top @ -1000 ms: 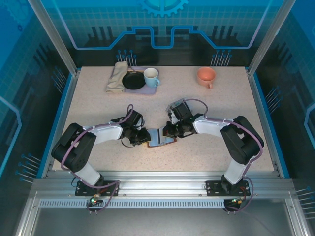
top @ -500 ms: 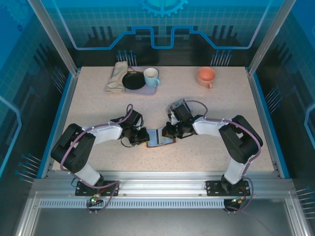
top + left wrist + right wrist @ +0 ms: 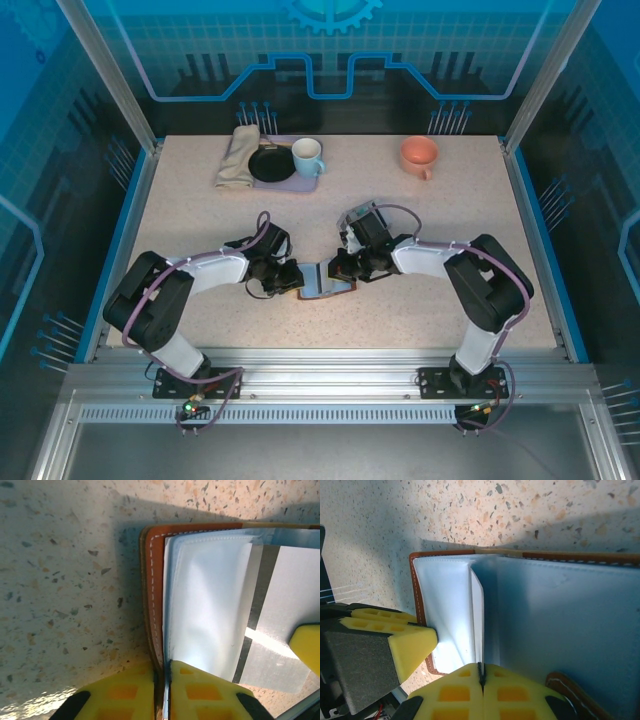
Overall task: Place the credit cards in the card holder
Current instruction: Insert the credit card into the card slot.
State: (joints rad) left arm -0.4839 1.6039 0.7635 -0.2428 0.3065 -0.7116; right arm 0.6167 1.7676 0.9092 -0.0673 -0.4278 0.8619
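The card holder (image 3: 325, 283) lies open on the table between my two grippers, brown leather with pale clear sleeves inside. My left gripper (image 3: 163, 667) is shut on the holder's brown stitched cover edge (image 3: 152, 595), pinning it beside a clear sleeve (image 3: 205, 605). A grey credit card (image 3: 282, 615) with a dark stripe is tilted up at the edge of that sleeve. My right gripper (image 3: 481, 667) is shut on this thin credit card (image 3: 477, 610), seen edge-on above the open holder (image 3: 560, 620). The left gripper's yellow fingers (image 3: 407, 640) show at the holder's left corner. The snap tab (image 3: 570, 695) curls at lower right.
At the back left stand a beige cloth (image 3: 237, 156), a black dish on a purple tray (image 3: 270, 164) and a blue mug (image 3: 307, 156). An orange cup (image 3: 419, 154) sits at the back right. Speckled tabletop (image 3: 430, 320) surrounds the holder.
The right gripper has edged slightly left over the holder. The left gripper and the holder stay where they were.
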